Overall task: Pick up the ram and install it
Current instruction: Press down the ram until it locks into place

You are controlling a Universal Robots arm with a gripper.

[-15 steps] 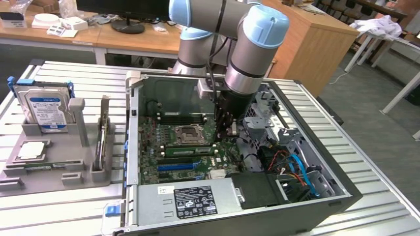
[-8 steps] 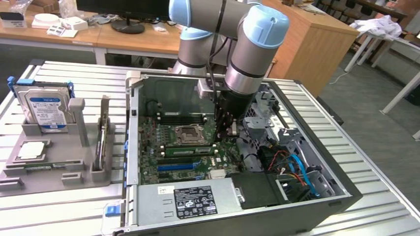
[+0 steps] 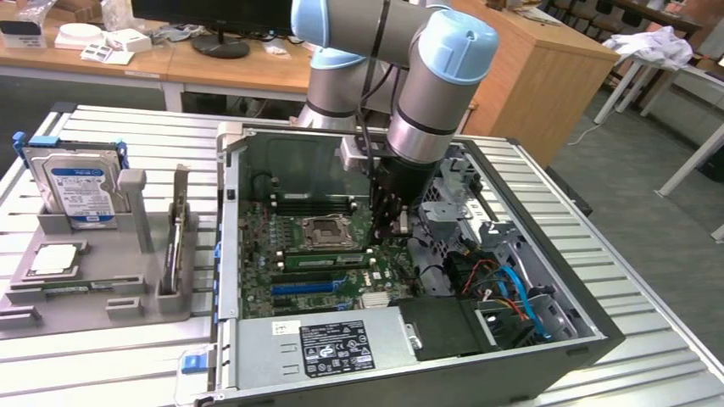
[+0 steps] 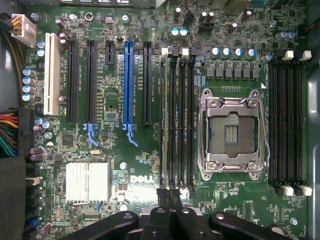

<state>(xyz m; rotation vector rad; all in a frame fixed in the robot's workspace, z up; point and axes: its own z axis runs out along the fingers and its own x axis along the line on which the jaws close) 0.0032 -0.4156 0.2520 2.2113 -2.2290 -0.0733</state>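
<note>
Outside view: the arm dips into the open case [image 3: 232, 212], with the hand [image 3: 391, 227] low over one end of the ram [image 3: 322, 259]. The ram stands on edge in a slot beside the CPU socket [image 3: 322, 229], lined up so it can seat, I'd guess.

Wrist view: the ram [image 4: 162, 125] shows edge-on as a thin strip, and the hand [image 4: 169, 200] is at its end. Can't tell if the hand is gripping or has let go.
</note>
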